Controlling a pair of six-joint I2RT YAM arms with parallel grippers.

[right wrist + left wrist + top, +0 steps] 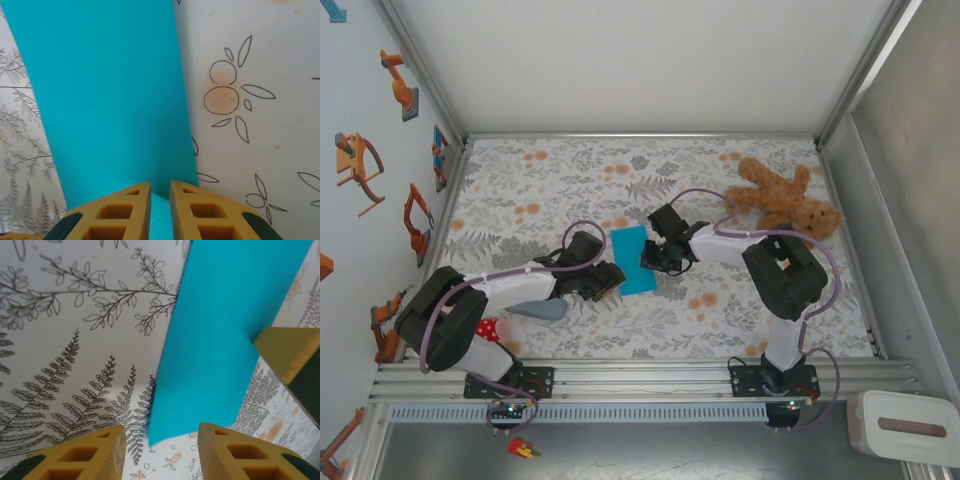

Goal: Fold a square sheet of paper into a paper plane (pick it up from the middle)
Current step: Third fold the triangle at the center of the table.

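The turquoise-blue sheet of paper (pixel 633 258) lies mid-table as a narrow upright rectangle on the fern-patterned cloth. My right gripper (pixel 653 258) sits at the middle of its right edge. In the right wrist view that gripper (pixel 160 187) has its jaws almost together on the paper (pixel 105 95), with a slim turquoise strip between them. My left gripper (pixel 608 280) is at the sheet's lower left. It stands open (pixel 162 432), the paper's (pixel 220 335) near corner just ahead of its fingers. One right finger (pixel 287 350) rests on the sheet's edge.
A brown teddy bear (pixel 785 200) lies at the back right. A grey-blue oblong case (pixel 540 308) and a red-and-white item (pixel 488 328) sit beside the left arm. Metal frame rails and walls bound the table. A white box (pixel 905 425) stands outside, front right.
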